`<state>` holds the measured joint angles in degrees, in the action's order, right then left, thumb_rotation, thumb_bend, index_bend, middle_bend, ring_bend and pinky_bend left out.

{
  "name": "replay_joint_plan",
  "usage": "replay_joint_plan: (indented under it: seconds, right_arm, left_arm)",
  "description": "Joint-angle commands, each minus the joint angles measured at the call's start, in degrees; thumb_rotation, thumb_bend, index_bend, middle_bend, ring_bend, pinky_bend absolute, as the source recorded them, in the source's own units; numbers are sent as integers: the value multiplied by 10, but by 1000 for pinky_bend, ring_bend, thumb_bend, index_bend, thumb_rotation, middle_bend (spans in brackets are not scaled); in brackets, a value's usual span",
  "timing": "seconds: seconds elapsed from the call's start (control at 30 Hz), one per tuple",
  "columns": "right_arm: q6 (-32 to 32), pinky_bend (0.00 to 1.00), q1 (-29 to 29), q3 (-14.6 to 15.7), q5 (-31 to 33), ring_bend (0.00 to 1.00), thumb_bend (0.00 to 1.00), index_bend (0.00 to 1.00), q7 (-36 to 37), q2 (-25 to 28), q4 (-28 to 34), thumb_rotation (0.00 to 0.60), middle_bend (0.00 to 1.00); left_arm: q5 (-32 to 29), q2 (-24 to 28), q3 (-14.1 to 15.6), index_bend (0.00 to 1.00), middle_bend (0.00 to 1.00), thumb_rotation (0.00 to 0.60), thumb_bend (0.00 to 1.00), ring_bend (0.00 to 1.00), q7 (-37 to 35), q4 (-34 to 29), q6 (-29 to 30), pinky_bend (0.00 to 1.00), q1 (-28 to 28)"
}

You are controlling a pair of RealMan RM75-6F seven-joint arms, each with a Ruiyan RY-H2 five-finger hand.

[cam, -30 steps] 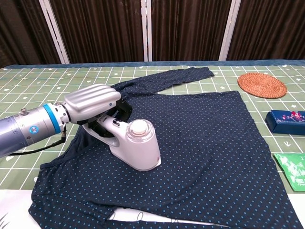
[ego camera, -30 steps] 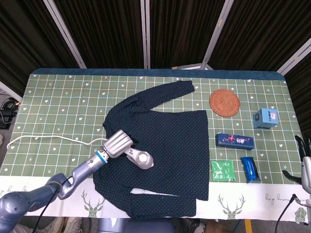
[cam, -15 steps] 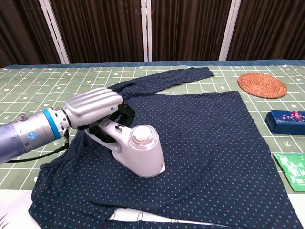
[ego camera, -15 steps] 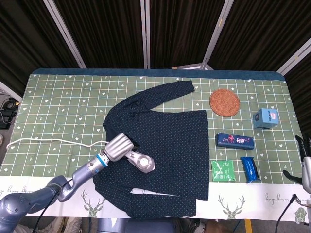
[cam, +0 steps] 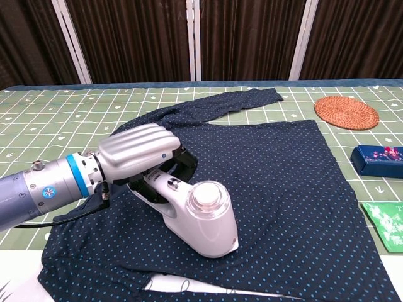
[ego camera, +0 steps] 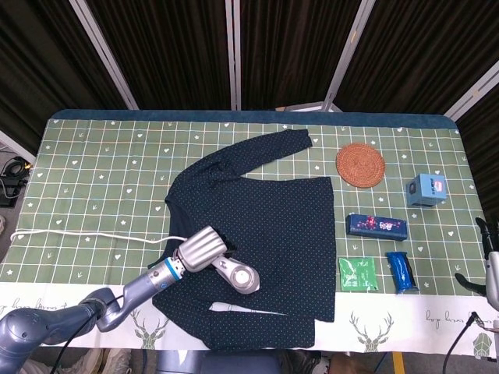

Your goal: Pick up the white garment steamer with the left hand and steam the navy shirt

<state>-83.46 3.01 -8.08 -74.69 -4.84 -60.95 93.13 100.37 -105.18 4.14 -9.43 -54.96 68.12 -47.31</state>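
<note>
The navy dotted shirt (ego camera: 265,210) (cam: 277,170) lies spread flat across the middle of the table. My left hand (ego camera: 201,249) (cam: 135,151) grips the handle of the white garment steamer (ego camera: 238,275) (cam: 201,217), whose head rests on the shirt's lower left part. The steamer's white cord (ego camera: 93,235) trails away to the left edge of the table. My right hand (ego camera: 491,265) shows only partly at the far right edge of the head view, off the table, and how its fingers lie is unclear.
Right of the shirt sit a round woven coaster (ego camera: 360,164) (cam: 346,112), a small blue box (ego camera: 426,189), a long dark blue box (ego camera: 377,226) (cam: 378,157), a green packet (ego camera: 357,274) (cam: 385,221) and a blue packet (ego camera: 401,271). Dark curtains stand behind the table.
My left hand has slid the steamer down and to the right across the shirt, toward the table's near edge. The cord followed. The right hand has stayed put.
</note>
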Motion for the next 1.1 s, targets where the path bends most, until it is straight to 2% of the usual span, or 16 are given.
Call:
replay_joint_plan:
  seconds: [0.03, 0.73, 1.1]
  right_arm:
    - [-1, 0, 0, 0, 0, 0, 0, 0, 0, 0, 0, 600, 0]
    - [-4, 0, 0, 1, -3, 0, 0, 0, -8, -2, 2, 600, 0]
    - [-6, 0, 0, 1, -6, 0, 0, 0, -9, -1, 5, 600, 0]
  left_arm:
    - [0, 0, 1, 875, 910, 600, 365, 810, 3, -1, -2, 997, 1]
    - [-8, 18, 12, 876, 910, 600, 364, 810, -23, 64, -6, 997, 18]
    - [-7, 24, 13, 876, 910, 600, 364, 809, -41, 84, 14, 997, 28]
